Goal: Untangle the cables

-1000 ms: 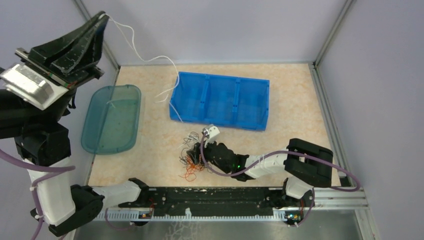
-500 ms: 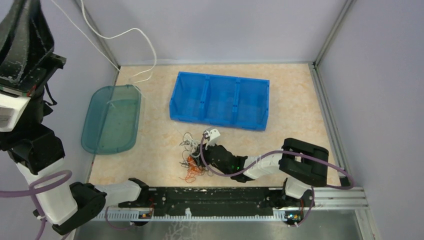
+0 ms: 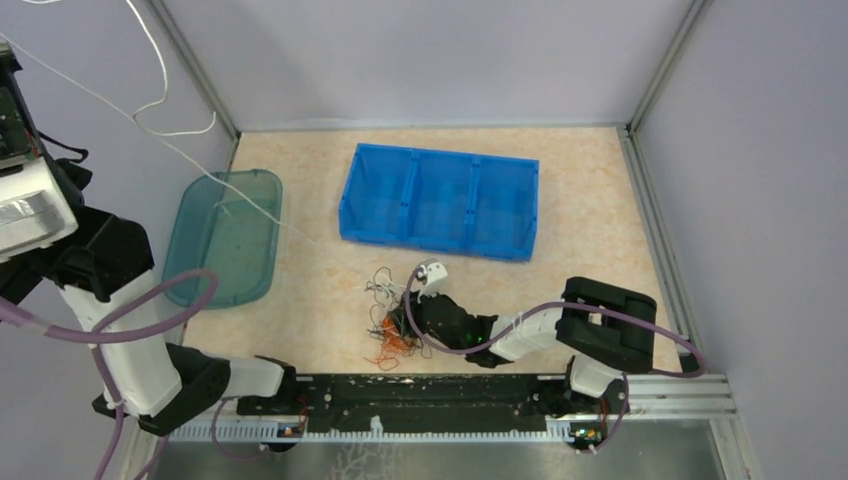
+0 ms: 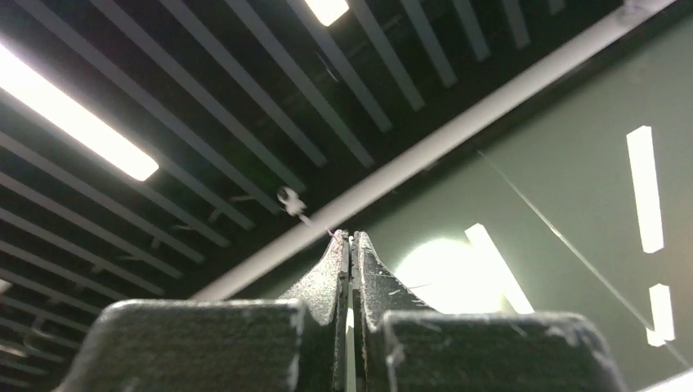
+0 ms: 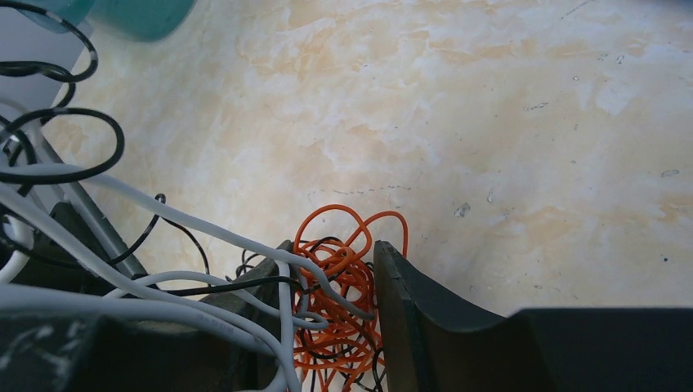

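Right wrist, right tool [image 5: 331,255] pinching cables [image 5: 337,322]

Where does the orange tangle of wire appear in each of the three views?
Top external: the orange tangle lies on the table, low centre, at the right pincer.
Left wrist: not in it; only the shut left pincer, a white cable at its tip, and the ceiling.
Right wrist: bottom centre, between the pincer's fingers.
Shared landmark: the teal tray, top left in the right wrist view.
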Robot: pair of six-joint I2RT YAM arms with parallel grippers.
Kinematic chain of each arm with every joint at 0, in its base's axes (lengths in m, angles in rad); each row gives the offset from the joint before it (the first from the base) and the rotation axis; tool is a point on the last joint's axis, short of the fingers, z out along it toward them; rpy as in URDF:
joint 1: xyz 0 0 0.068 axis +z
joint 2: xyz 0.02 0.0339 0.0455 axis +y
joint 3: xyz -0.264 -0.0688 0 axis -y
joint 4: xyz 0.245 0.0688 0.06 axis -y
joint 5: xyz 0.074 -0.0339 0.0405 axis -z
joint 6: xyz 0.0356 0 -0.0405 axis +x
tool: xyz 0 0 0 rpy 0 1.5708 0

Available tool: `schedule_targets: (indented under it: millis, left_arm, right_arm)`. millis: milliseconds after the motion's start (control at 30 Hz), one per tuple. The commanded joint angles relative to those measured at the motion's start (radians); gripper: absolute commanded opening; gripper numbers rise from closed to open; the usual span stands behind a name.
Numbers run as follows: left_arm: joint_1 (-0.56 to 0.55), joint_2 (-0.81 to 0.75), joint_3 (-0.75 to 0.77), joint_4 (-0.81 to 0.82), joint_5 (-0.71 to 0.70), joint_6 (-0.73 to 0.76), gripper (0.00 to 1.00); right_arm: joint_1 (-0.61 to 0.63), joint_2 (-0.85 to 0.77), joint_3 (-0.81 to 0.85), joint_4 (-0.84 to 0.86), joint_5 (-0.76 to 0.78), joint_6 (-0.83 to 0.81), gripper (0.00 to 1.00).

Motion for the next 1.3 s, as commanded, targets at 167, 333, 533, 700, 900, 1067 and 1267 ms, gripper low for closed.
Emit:
schedule_targets:
  millis: [167,333,533,700,900,1067,1267]
  left_arm:
    - [0.008,0.14,0.185,0.215,0.265,0.421,0.0]
    - [0.008,0.132,0.164,0.234,0.313,0.534,0.0]
    - [-0.057,0.081,0.168,0.184,0.236,0.566,0.0]
    - [-0.148,0.047,0.179,0.11,0.237,0.675,0.0]
    - [-0.23,-0.012,0.17,0.031,0.23,0.772,0.0]
    - [-0.233,-0.147,-0.092,-0.012,0.071,0.601,0.01]
    - [-0.231,-0.28,-0.349,-0.413,0.085,0.402,0.02]
  right_arm:
    - [0.01,-0.027,-0.03,-0.02,0.083,0.075,0.41]
    - [0.008,-0.043,-0.055,-0.048,0.134,0.166,0.41]
    - [-0.038,-0.196,-0.192,-0.096,0.171,0.364,0.45]
    - [-0.075,-0.383,-0.22,-0.39,0.266,0.496,0.45]
    - [-0.229,-0.689,-0.344,-0.498,0.249,0.483,0.45]
    - [-0.231,-0.777,-0.28,-0.458,0.179,0.192,0.6]
    - [-0.231,-0.723,-0.133,-0.433,-0.043,0.003,0.7]
